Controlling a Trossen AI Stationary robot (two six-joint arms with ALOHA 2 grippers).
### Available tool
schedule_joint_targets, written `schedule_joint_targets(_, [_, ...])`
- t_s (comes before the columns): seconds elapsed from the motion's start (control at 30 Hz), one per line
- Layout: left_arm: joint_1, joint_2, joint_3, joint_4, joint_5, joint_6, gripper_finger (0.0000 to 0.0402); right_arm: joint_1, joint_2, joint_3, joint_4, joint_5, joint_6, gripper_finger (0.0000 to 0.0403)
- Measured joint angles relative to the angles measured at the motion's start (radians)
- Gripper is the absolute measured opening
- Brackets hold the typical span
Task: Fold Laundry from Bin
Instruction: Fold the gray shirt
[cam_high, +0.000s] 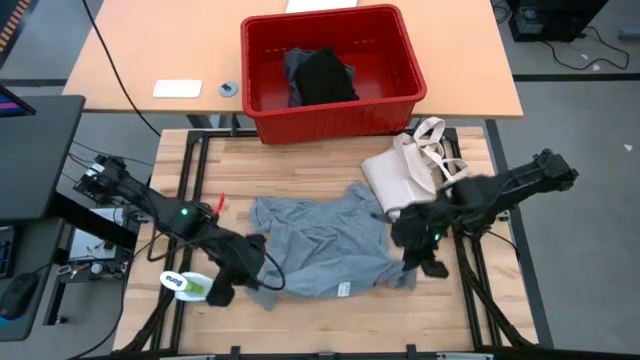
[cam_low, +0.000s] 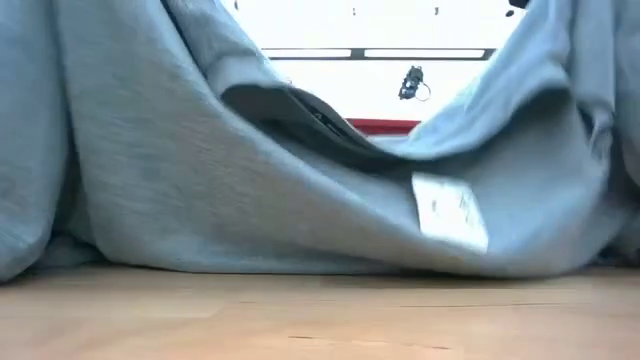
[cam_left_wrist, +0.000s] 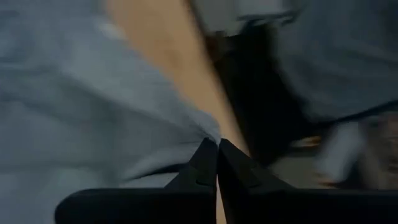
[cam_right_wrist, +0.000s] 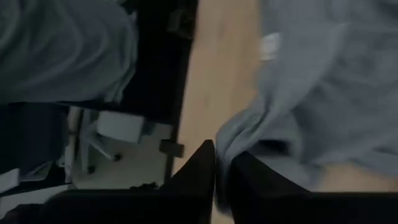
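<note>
Between our jaws: grey T-shirt (cam_high: 320, 245), out, unfolded.
Left gripper (cam_left_wrist: 217, 149): clenched on its corner.
Right gripper (cam_right_wrist: 222, 163): jaws unclear.
Bin (cam_high: 330, 118): black garment (cam_high: 325, 78) waits.

Grey T-shirt (cam_high: 320, 245) rumpled on table, dark garment (cam_high: 325, 78), perhaps black, in red bin (cam_high: 262, 75)

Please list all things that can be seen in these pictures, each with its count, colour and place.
T-shirt: one, light grey, spread on the wooden table, white tag near its front edge.
Bin: one, red, on the far table.
Clothes in bin: at least two, black and grey, inside the bin.
Tote bag: one, cream, beside the T-shirt toward the right arm.
Wooden table: one, light wood.
Left end effector: one, dark, shut on the T-shirt's near-left edge.
Right end effector: one, dark, at the T-shirt's right edge, slightly parted around a fold.
</note>
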Motion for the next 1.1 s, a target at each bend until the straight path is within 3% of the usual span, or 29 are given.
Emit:
schedule_joint_targets(0.1, [-0.024, 0.0, -0.064, 0.092, 0.027, -0.026, 0.0007, 0.052, 0.0, -0.093, 0.149, 0.029, 0.044, 0.0084])
schedule_joint_targets(0.27, [-0.05, -0.001, -0.136, 0.155, -0.153, -0.025, 0.0028, 0.079, 0.0, -0.202, 0.251, 0.09, 0.137, 0.0149])
schedule_joint_targets(0.43, [-0.052, -0.002, -0.142, 0.197, -0.17, -0.016, 0.0106, 0.074, 0.0, -0.226, 0.18, -0.024, 0.278, 0.0201])
schedule_joint_targets(0.57, [-0.044, -0.002, -0.142, 0.204, -0.179, 0.03, 0.0177, 0.06, 0.0, -0.208, 0.09, -0.014, 0.291, 0.021])
schedule_joint_targets(0.63, [-0.025, -0.002, -0.141, 0.175, -0.198, 0.082, 0.0205, 0.041, -0.002, -0.196, 0.041, 0.015, 0.262, 0.0209])
schedule_joint_targets(0.7, [0.011, -0.002, -0.141, 0.103, -0.293, 0.105, 0.0223, 0.006, -0.002, -0.181, 0.0, 0.08, 0.206, 0.0206])
schedule_joint_targets(0.8, [0.092, -0.002, -0.142, -0.022, -0.425, 0.102, 0.0229, -0.065, -0.003, -0.17, -0.033, 0.261, 0.105, 0.0202])
schedule_joint_targets(0.9, [0.198, -0.001, -0.181, -0.043, -0.444, 0.099, 0.0221, -0.154, -0.001, -0.17, -0.013, 0.425, -0.008, 0.0194])
schedule_joint_targets(1.1, [0.445, 0.001, -0.352, 0.041, -0.423, 0.176, 0.0195, -0.398, 0.056, -0.188, 0.113, 0.412, -0.281, 0.0172])
